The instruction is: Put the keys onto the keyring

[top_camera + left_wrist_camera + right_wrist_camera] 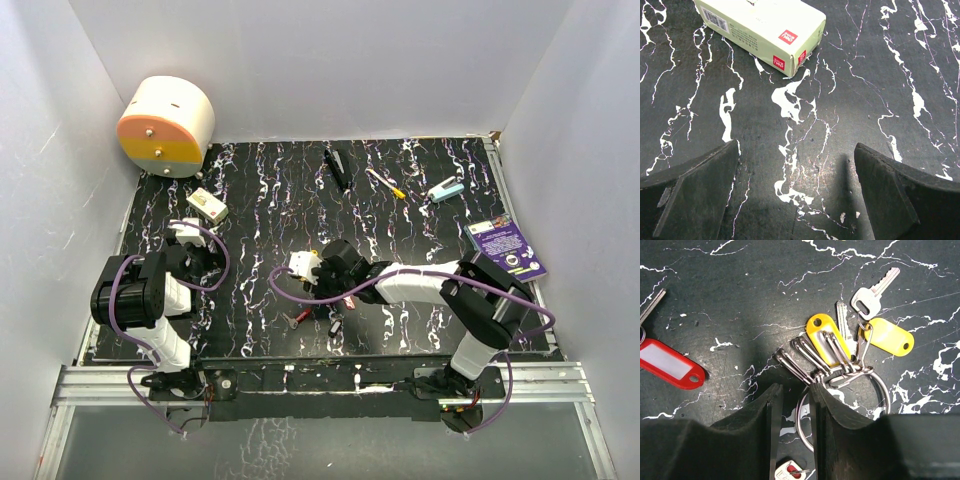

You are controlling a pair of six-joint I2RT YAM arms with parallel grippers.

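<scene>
In the right wrist view the silver keyring (883, 390) lies flat on the black marbled table. Several wire clips, two yellow tags (822, 332) and two metal keys (871, 292) hang on it. My right gripper (796, 390) is low over the ring's left arc. Its jaws stand a narrow gap apart with the wire between them, not pinched. A red-tagged key (669, 365) lies apart at the left. In the top view the right gripper (312, 280) hides the ring, and red (300, 315) and black (336, 326) keys lie near it. My left gripper (796, 150) is wide open and empty.
A pale green box (762, 30) lies just beyond the left gripper. A white-and-orange drum (165, 125) stands at the back left. A long black bar (337, 168), a white stick with a yellow tip (385, 183), a teal item (446, 189) and a purple card (506, 248) lie at the back right.
</scene>
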